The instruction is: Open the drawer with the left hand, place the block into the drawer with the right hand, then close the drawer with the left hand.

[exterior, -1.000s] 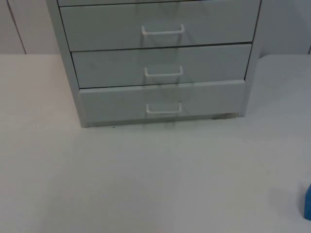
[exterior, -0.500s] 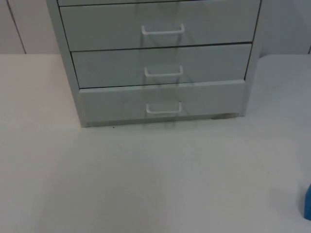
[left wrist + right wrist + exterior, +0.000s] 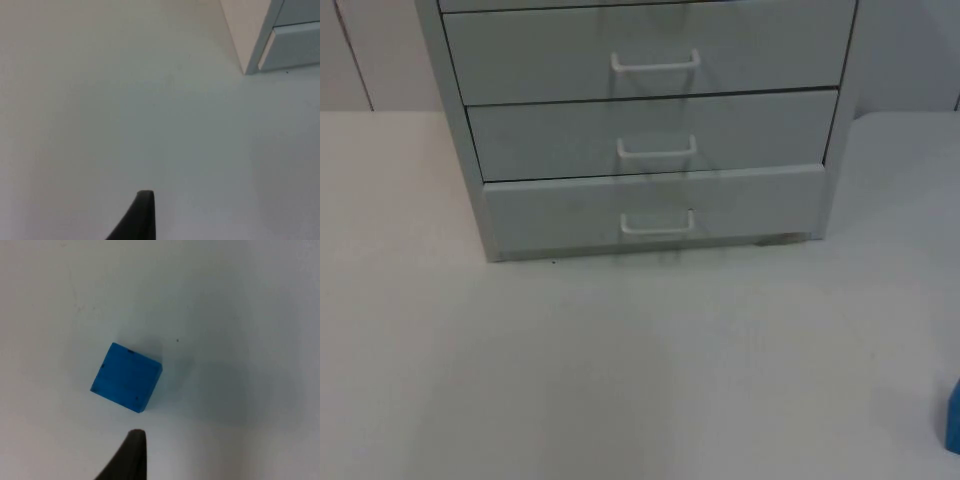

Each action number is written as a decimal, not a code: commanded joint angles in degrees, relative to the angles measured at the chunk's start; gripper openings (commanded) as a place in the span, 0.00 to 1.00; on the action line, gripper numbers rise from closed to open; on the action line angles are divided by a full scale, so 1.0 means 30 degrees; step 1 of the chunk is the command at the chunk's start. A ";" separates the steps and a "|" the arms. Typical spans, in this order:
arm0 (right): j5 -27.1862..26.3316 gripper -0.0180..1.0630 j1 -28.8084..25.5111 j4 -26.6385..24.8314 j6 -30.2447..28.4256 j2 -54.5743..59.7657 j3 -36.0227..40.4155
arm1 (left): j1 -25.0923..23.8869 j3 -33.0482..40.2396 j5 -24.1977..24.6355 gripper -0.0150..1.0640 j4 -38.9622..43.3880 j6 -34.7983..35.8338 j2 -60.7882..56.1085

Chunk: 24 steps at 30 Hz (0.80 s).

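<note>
Blue block (image 3: 953, 417) cut by top view's right edge, cabinet (image 3: 460, 150) top cropped

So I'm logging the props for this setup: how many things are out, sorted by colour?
Grey: 1, the drawer cabinet, three drawer fronts in view, the bottom one slightly open.
Blue: 1, the block, lying on the white table, under the right wrist camera.
Total: 2.
</note>
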State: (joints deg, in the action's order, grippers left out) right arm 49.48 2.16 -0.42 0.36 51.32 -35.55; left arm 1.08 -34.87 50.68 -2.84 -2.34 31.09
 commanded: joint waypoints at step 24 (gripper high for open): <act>-0.0477 0.99 -0.0081 0.0139 0.0030 -0.0056 -0.0112 | 0.2247 -0.1643 -0.1894 0.82 -1.1811 -1.1006 0.7745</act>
State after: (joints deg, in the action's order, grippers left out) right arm 48.68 2.16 -0.42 0.36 51.32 -35.55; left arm 6.24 -39.43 45.93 -36.82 -34.53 53.93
